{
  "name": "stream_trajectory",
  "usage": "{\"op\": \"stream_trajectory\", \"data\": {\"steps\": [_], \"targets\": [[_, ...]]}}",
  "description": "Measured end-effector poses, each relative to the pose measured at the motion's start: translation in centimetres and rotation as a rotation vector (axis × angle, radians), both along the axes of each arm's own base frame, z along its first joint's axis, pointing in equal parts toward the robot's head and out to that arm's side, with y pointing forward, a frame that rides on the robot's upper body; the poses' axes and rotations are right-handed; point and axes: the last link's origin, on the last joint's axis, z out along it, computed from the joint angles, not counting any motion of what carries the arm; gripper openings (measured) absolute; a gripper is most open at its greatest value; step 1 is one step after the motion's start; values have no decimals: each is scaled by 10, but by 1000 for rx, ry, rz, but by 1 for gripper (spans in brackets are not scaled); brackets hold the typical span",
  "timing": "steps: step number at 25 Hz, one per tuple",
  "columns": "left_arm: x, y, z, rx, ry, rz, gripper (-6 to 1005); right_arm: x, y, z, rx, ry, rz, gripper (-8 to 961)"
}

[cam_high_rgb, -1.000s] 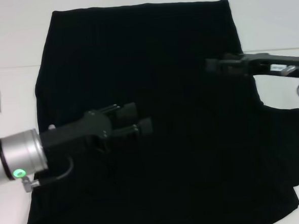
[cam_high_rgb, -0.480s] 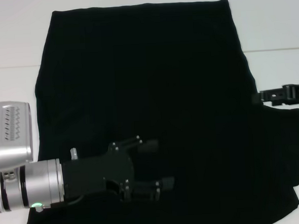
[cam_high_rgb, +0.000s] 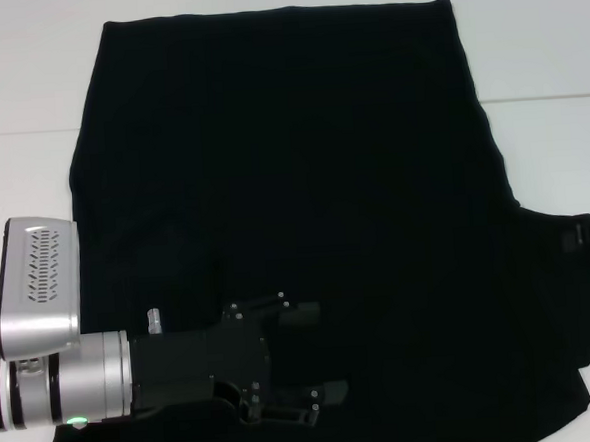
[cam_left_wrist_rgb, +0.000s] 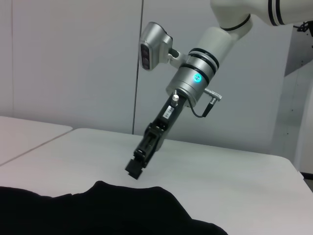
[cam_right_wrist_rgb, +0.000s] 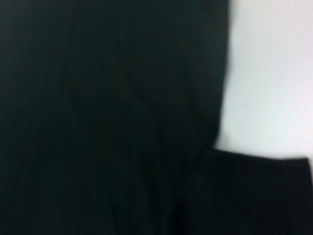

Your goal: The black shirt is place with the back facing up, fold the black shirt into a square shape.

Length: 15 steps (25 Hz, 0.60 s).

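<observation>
The black shirt (cam_high_rgb: 304,210) lies flat across the white table (cam_high_rgb: 26,87), its right sleeve still unfolded, while the left gripper (cam_high_rgb: 318,355), fingers spread, has dropped toward the near collar end and the right gripper (cam_left_wrist_rgb: 134,169) has pulled off sideways, seemingly regrouping for another fold.

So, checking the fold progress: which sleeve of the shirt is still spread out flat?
The right sleeve, jutting onto the table. The black shirt shows no sleeve on its left edge.
</observation>
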Motion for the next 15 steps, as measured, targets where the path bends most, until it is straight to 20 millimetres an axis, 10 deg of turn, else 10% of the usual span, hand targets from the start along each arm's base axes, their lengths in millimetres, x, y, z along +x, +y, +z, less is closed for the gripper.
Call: {"op": "stream_trajectory", "data": {"steps": [15], "targets": [[-1, -1, 1, 5, -12, 14, 921, 6, -17, 6, -104, -30, -54, 855]]}}
